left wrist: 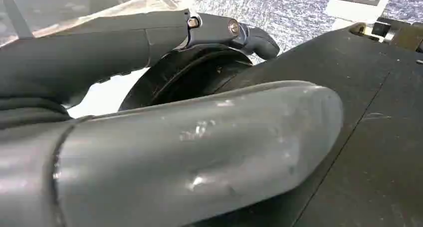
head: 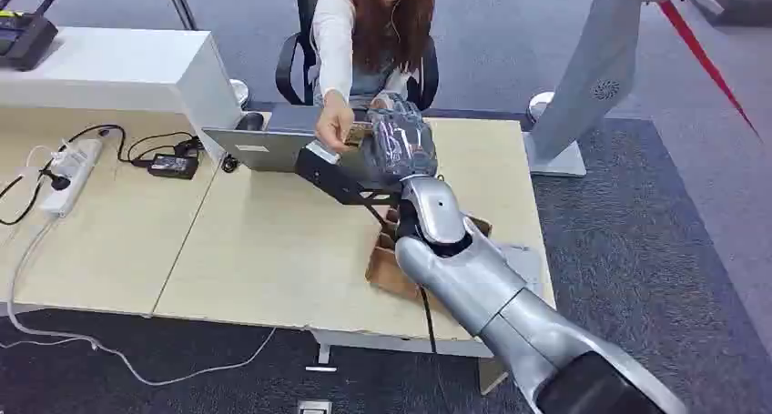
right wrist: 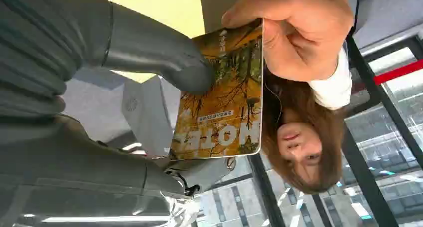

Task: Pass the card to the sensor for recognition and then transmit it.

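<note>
Fingers (right wrist: 164, 67) of my right hand (head: 398, 144) pinch one edge of the card (right wrist: 222, 97), thumb pressed on its printed face, above the far side of the desk (head: 264, 250). Beyond the desk sits a person, whose hand (right wrist: 294, 32) grips the card's opposite edge. Thin, stiff, light and probably slick, it is best held by its edges. My left hand (left wrist: 199, 152) hangs away from the desk, holding nothing; I cannot tell how its fingers lie.
</note>
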